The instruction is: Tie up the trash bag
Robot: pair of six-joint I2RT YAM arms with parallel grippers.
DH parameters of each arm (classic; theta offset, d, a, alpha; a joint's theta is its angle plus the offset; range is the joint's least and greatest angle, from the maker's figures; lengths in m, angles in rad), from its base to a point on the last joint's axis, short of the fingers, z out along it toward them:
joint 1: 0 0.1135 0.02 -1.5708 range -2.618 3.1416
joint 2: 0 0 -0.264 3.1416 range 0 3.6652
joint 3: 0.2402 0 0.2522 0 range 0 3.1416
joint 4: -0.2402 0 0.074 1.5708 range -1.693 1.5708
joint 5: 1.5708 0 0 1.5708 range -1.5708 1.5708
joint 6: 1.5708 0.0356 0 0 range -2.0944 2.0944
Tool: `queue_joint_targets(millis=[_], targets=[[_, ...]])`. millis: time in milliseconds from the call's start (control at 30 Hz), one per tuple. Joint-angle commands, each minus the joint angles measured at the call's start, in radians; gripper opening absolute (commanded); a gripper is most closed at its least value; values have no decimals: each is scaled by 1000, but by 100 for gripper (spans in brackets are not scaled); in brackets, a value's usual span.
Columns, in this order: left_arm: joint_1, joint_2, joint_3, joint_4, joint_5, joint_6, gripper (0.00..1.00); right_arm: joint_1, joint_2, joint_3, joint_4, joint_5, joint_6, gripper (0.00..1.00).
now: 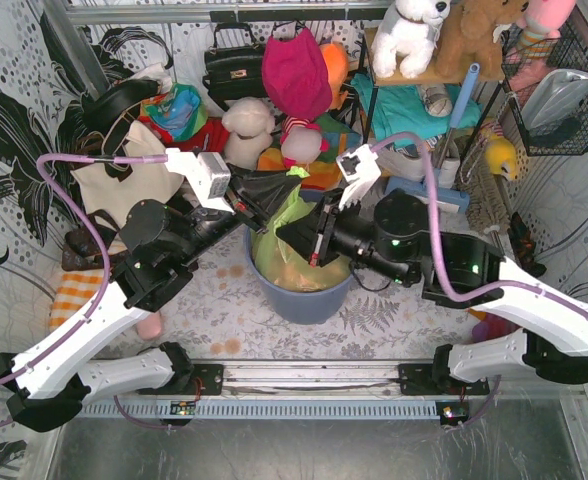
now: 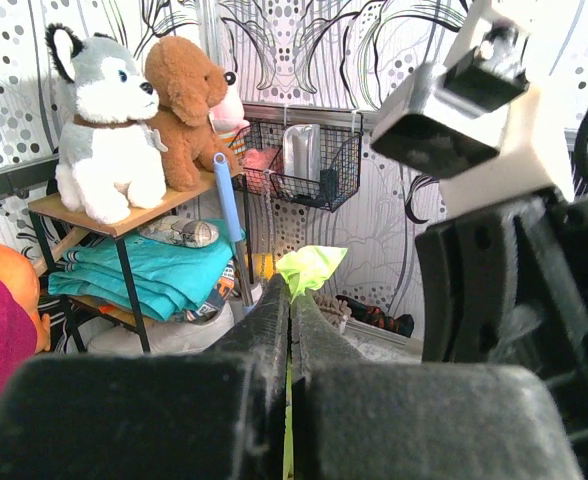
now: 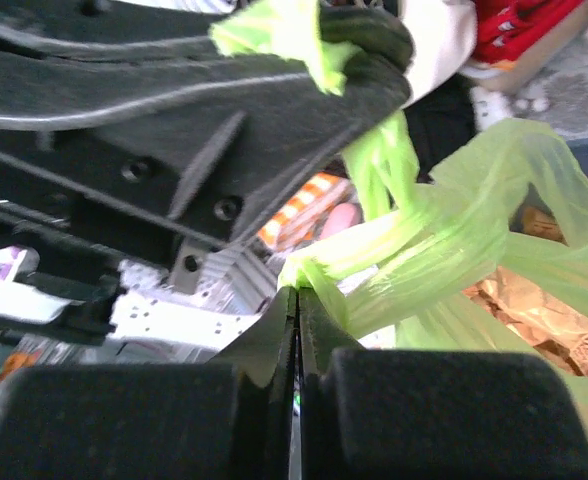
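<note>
The trash bag (image 1: 289,250) sits in the blue bin (image 1: 309,300), in the middle of the counter (image 1: 394,322). The left end effector (image 2: 290,300) and the right end effector (image 3: 297,295) each pinch one green top strip (ends for a knot).

Bright even light, soft shadows — right gripper (image 3: 296,298) blurred (close-up)

Green trash bag (image 3: 534,200): thin translucent plastic film, glossy, wrinkled; crumpled matt tan paper (image 3: 549,320) shows through. Bin (image 1: 309,295) smooth blue plastic; left claw (image 2: 290,300) and right claw (image 3: 297,305) matt black plastic, grainy. Husky toy (image 2: 109,140) fluffy plush, shelf (image 2: 124,220) bare wood, wire basket (image 2: 314,170) dark metal.
</note>
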Motion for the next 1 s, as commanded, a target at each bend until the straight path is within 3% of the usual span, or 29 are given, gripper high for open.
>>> queue_joint_targets(millis=[0,200,467,833,967], targets=[[1,-19,1,28,-7,13,0,58,23,-47,71,279,-19,0],[1,-24,1,18,-2,13,0,108,51,-82,63,498,-35,0],[1,-23,3,2,11,11,0,111,57,-149,97,663,-48,0],[1,-7,18,-15,42,9,0,111,45,-299,419,713,-165,0],[1,-1,19,-13,50,3,0,111,50,-371,612,716,-219,0]])
